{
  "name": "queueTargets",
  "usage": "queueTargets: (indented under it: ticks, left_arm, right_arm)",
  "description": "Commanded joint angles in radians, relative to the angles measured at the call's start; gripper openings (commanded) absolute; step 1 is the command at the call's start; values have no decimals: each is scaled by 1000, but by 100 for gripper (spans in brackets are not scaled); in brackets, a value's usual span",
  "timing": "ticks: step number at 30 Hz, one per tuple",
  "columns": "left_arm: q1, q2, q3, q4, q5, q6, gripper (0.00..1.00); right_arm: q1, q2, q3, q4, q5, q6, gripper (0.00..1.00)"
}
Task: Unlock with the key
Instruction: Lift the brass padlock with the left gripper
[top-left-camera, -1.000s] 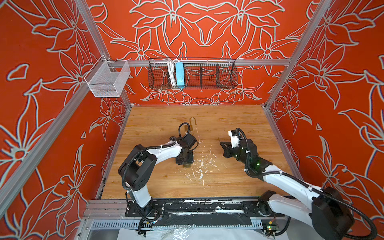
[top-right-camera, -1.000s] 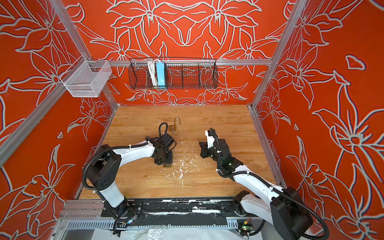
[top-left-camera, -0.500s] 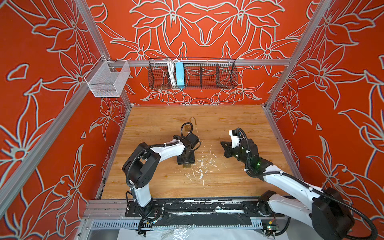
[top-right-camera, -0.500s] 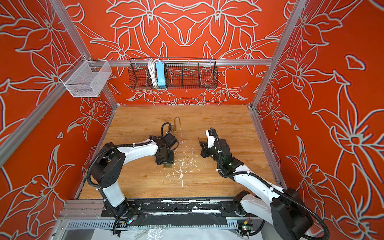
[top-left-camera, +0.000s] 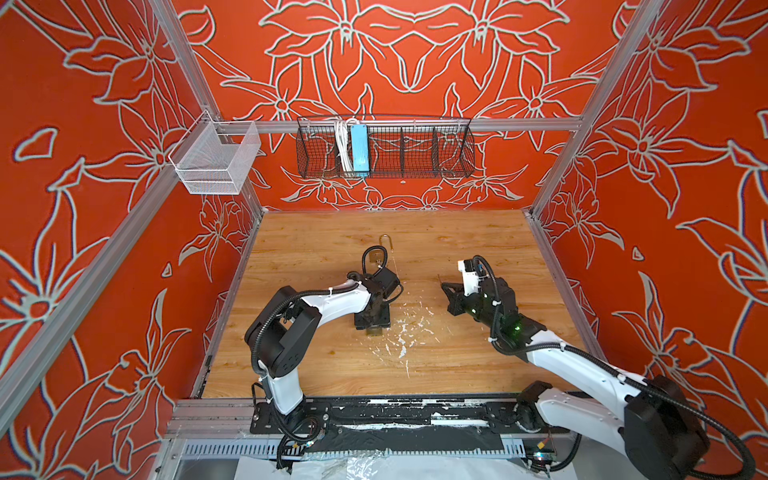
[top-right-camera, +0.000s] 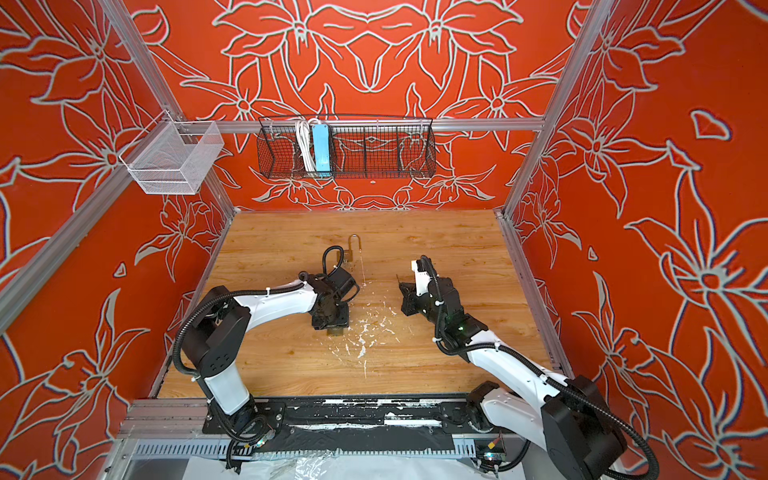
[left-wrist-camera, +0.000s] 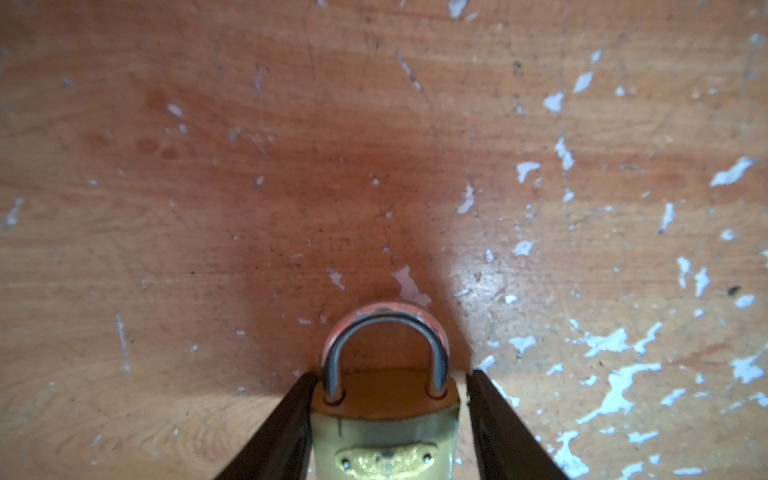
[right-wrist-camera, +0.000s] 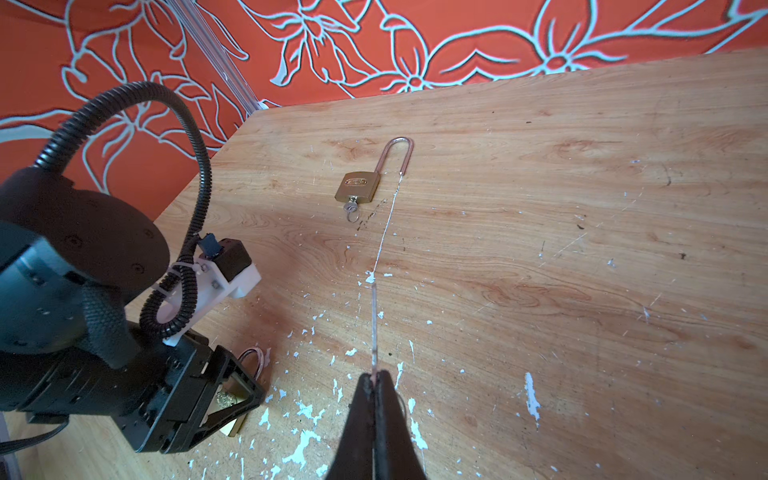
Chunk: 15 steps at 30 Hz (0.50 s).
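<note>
Brass padlock (left-wrist-camera: 384, 432): short-shackled, between the fingers (left-wrist-camera: 286, 419) of my left claw (left-wrist-camera: 390, 374), low over the surface (left-wrist-camera: 208, 166) near its middle. Its shackle (left-wrist-camera: 384, 322) is seated in the body, so I judge it locked.
Left claw: middling spread, bracketing the body. One finger touches the brass and the other shows a sliver of gap, so I read it as parted, not clamping.
Right claw (right-wrist-camera: 375, 376): pinched fully together on the key (right-wrist-camera: 374, 324), whose thin blade pokes out beyond the tips. It hangs well apart from the brass padlock, off to my right.
Step in hand: steadying the lock before the key goes in, as I judge it.
Doing it well: press both fingers onto the flat brass sides, not the shackle, and turn the keyway end toward my right claw. Line the blade up with the slot before pushing, since so thin a blade could skid or twist in my pinch.
Left wrist view alone: the gap at one finger, the seated shackle and the embossed plate (left-wrist-camera: 388, 457).
Right wrist view most clearly: the key blade, and farther back a long-shackled padlock (right-wrist-camera: 358, 187) with its shackle open and a ringed key (right-wrist-camera: 352, 208) in it.
Both top views: how far apart my two arms stand. There the brass padlock (top-left-camera: 374, 331) is only a sliver under my left claw.
Unclear: which way the keyway faces, since no view shows it.
</note>
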Motion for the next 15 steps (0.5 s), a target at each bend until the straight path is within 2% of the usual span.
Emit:
queueTargets:
  ticks: [1, 11, 15]
  left_arm:
    - [-4, 137, -54, -44, 10, -14, 56]
    - [-4, 137, -42, -13, 15, 7, 32]
    - [-3, 97, 2, -19, 22, 36, 13]
  right_arm:
    - [-5, -13, -8, 11, 2, -3, 0]
    - [-15, -2, -12, 20, 5, 5, 0]
    - [-24, 7, -18, 35, -2, 17, 0]
